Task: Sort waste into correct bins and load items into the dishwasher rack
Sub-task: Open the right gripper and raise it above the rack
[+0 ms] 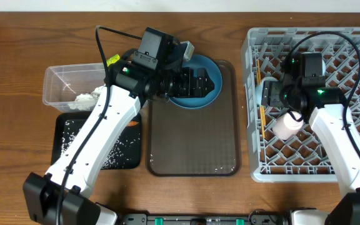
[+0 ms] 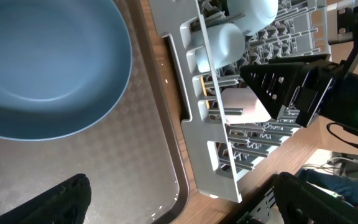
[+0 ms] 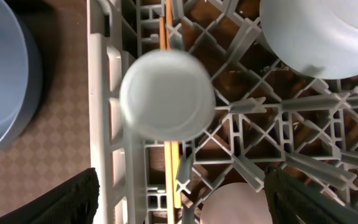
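Right gripper: jaws standing apart above light blue cup, which is sitting loaded at dishwasher rack's left edge.
Left gripper: jaws gaping, hovering over blue plate, likely readying pickup.

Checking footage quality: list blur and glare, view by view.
Right wrist: the centre cup is blurred, the rack sharper. Left wrist: glints on the tray rim, plate sharp. Overhead: even light, faint glints on the tray.
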